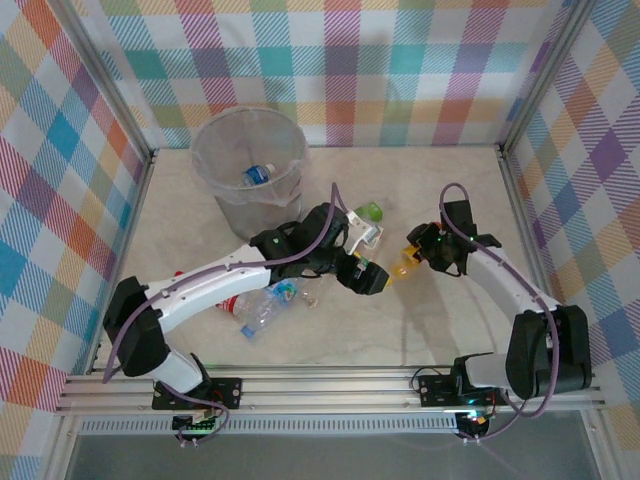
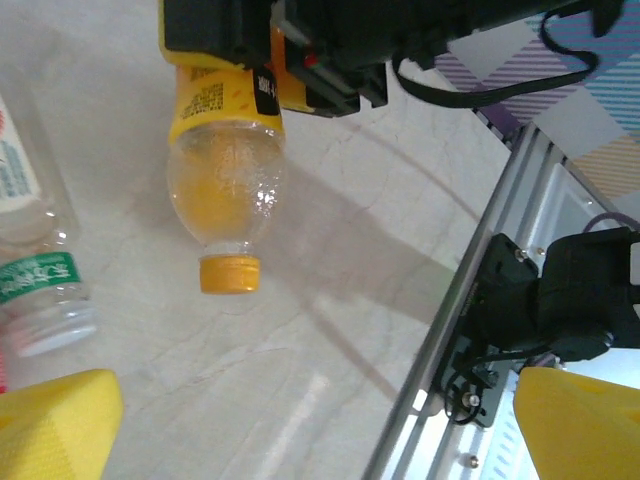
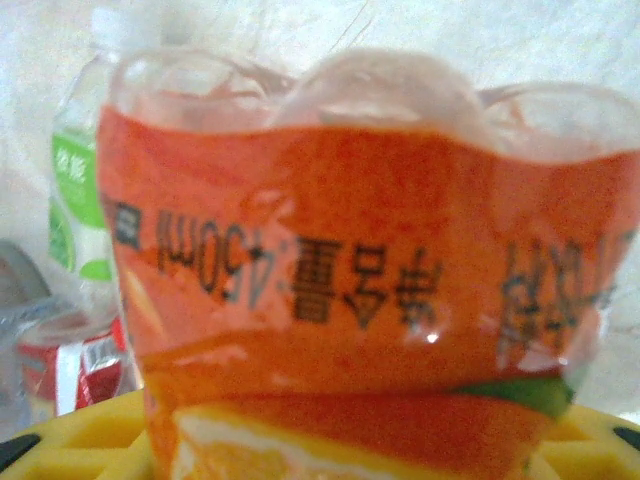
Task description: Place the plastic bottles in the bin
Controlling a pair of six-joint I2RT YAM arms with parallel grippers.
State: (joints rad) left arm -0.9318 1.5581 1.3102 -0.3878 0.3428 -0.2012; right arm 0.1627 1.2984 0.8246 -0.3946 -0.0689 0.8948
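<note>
Your right gripper (image 1: 421, 246) is clamped on the orange bottle's (image 2: 222, 190) label end, with the cap pointing toward your left gripper (image 1: 365, 278), which hangs wide open and empty just beside it. The bin (image 1: 230, 205) sits far-left, beyond the left arm.

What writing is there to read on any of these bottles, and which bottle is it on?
"450ml": upside down on the orange bottle, right wrist view.
Chinese characters beside it: blurred, not surely readable.
Black small print on that bottle's label, left wrist view: too small.
White characters on the green-labelled bottle: too blurred.
</note>
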